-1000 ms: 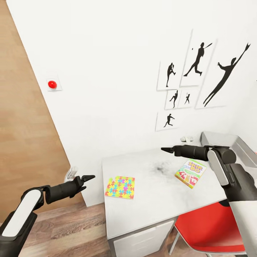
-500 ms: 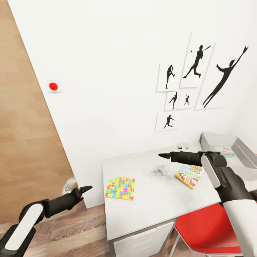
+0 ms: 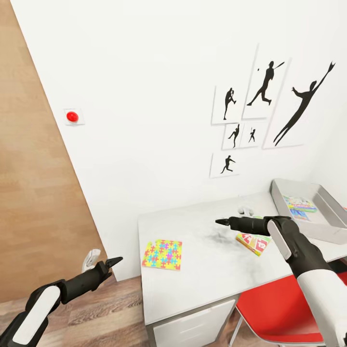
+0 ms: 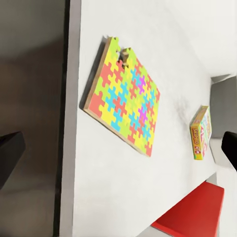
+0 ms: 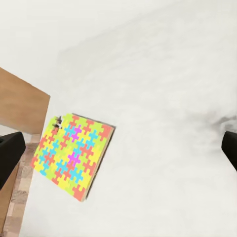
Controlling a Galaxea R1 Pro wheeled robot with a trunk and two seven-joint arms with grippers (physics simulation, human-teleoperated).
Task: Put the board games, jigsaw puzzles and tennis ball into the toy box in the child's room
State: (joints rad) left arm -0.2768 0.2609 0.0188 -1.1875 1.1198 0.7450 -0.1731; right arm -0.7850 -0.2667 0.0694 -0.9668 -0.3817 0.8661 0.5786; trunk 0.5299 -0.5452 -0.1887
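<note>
White matte wall (image 3: pixel 159 96) is filling the backdrop, carrying black ball-player silhouette pictures (image 3: pixel 262 103) above the table and a small red button (image 3: pixel 72 116) well off to the table's left. Wood-grain door panel (image 3: pixel 33 193) is running beside the wall, plank floor (image 3: pixel 106 318) lying below.

Table (image 3: pixel 202 270), smooth pale grey-white top with a dark smudge mid-surface, is standing against the wall; white drawer front showing under its near edge. Red chair (image 3: pixel 279 308), glossy seat, is tucked at the table's near right side.

Toy box (image 3: pixel 327 226), light-grey sloped-wall tray, is sitting at the table's far right end, a colourful flat item lying inside it.

Jigsaw puzzle (image 3: pixel 162 253), thin square board of interlocking yellow, pink, blue and orange pieces, is lying flat near the table's left edge. Skip-Bo board game (image 3: pixel 253 242), flat green, red and yellow carton, is resting on the table right of centre, partly covered by the right arm.

Right gripper (image 3: pixel 222 222) is hovering over the table's middle, fingers spread wide in the wrist view, holding nothing. Left gripper (image 3: pixel 115 262) is hanging off the table's left side above the floor, likewise parted and empty.
</note>
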